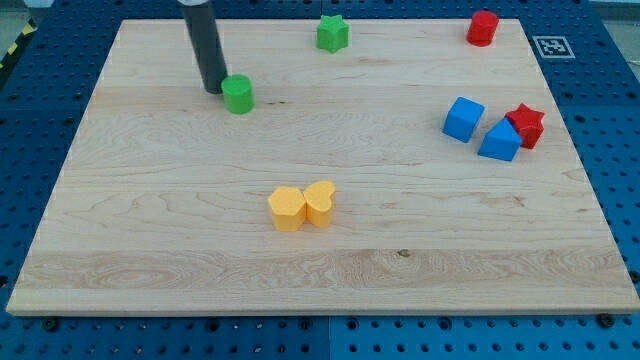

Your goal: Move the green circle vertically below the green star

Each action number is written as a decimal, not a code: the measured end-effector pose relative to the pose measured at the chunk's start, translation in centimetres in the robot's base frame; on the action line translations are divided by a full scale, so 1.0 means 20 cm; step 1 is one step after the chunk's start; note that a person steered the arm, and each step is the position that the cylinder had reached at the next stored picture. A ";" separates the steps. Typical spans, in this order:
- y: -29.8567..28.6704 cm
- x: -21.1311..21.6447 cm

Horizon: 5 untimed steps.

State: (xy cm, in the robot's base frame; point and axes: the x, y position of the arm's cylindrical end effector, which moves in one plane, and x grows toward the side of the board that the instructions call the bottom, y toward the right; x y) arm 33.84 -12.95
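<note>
The green circle (238, 95) sits on the wooden board at the upper left. The green star (333, 33) sits near the board's top edge, up and to the right of the circle. My tip (214, 90) is at the end of the dark rod, right against the circle's left side, touching it or nearly so.
A red cylinder (483, 27) is at the top right. Two blue blocks (463, 118) (500, 141) and a red star (526, 125) cluster at the right. A yellow hexagon (287, 209) and a yellow heart (320, 202) touch near the middle. The board's edge (320, 314) runs along the bottom.
</note>
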 end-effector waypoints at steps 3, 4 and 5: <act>0.27 0.17; 0.38 0.26; 0.53 0.31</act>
State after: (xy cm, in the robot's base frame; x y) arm 40.12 -2.33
